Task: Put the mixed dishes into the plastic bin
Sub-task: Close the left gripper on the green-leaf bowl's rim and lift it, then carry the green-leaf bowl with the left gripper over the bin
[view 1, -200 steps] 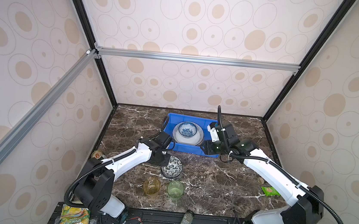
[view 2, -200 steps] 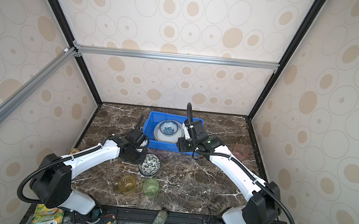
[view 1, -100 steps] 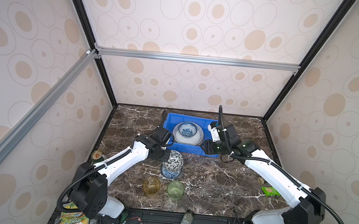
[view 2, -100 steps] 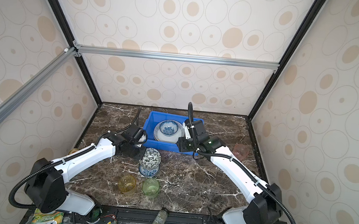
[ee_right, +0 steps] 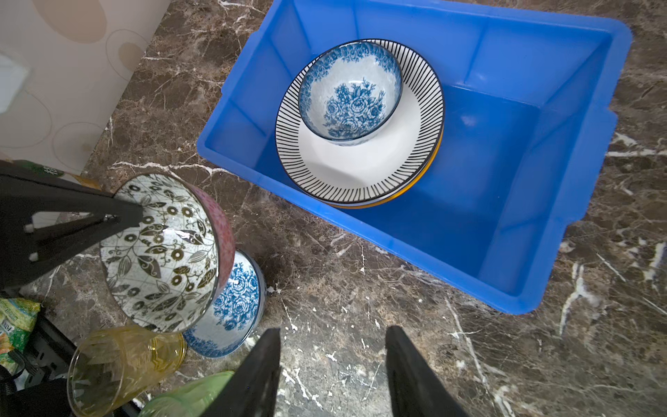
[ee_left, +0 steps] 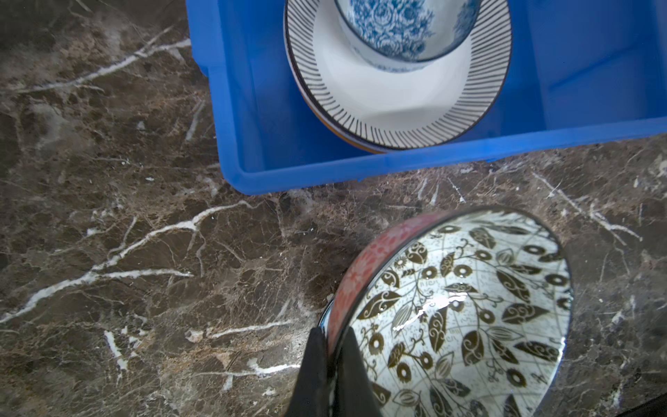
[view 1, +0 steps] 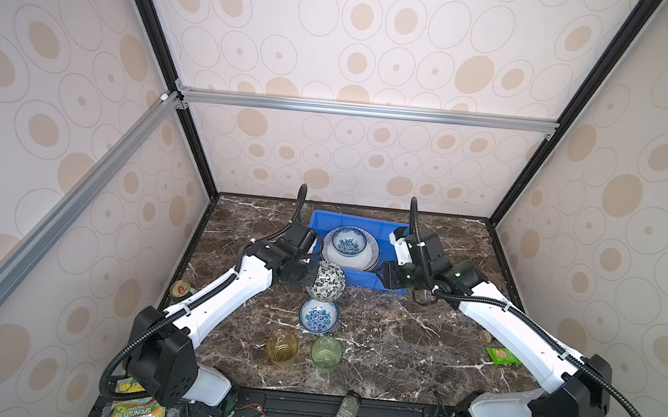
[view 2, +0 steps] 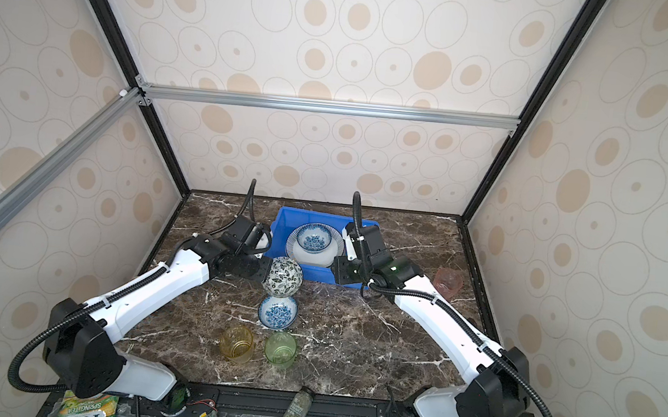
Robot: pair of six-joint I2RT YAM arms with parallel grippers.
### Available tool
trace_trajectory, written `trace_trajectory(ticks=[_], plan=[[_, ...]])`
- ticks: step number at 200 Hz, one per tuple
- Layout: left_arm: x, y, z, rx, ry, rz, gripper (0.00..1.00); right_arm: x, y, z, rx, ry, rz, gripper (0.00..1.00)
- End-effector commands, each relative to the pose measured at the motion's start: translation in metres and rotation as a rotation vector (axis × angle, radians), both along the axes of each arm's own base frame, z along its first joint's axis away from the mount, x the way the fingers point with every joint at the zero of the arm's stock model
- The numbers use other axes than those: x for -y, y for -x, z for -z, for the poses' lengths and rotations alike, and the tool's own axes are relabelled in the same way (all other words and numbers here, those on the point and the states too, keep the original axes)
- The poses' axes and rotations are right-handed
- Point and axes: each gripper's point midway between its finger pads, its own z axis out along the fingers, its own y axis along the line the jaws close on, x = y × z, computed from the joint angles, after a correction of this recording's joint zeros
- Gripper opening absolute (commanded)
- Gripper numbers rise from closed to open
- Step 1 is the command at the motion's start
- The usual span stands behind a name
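Observation:
My left gripper (ee_left: 332, 335) is shut on the rim of the black-white floral bowl (view 1: 326, 280) (ee_left: 462, 317), holding it tilted above the table just in front of the plastic bin (view 1: 364, 221) (ee_right: 397, 231). Inside the bin a striped-rim plate (ee_right: 361, 169) carries a blue floral bowl (ee_right: 350, 94). A second blue bowl (view 1: 318, 316) sits on the table under the lifted one. A yellow tumbler (view 1: 281, 346) and a green tumbler (view 1: 326, 353) stand nearer the front. My right gripper (ee_right: 332, 331) hangs open and empty over bare marble by the bin's front right corner.
A pink glass (view 2: 447, 281) stands at the right of the table. A tin can (view 1: 181, 289) sits by the left wall, a green packet (view 1: 502, 355) by the right wall, and a spice jar (view 1: 343, 415) lies on the front rail. Enclosure walls surround the table.
The left gripper has lifted the floral bowl off the blue bowl, tilted it, and carried it up toward the bin. The right arm has not moved.

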Motion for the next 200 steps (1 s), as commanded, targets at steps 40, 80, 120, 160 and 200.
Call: trace_trajectory(ticks=[40,80,120,160,200], plan=[[0.012,-0.046,-0.098,0.256,0.115,-0.002,0.0,-0.008,-0.013,-0.018,0.073,-0.022,0.005,0.51],[0.008,-0.06,-0.12,0.316,0.152,-0.019,0.0,-0.016,-0.023,-0.022,0.079,-0.019,-0.003,0.51],[0.004,-0.07,-0.125,0.332,0.17,-0.027,0.0,-0.019,-0.031,-0.028,0.098,-0.007,-0.009,0.51],[0.006,-0.083,-0.129,0.342,0.194,-0.025,0.0,-0.017,-0.033,-0.026,0.102,0.008,-0.003,0.51],[0.01,-0.097,-0.131,0.344,0.188,-0.012,0.0,-0.013,-0.033,-0.025,0.111,0.018,0.011,0.51]])
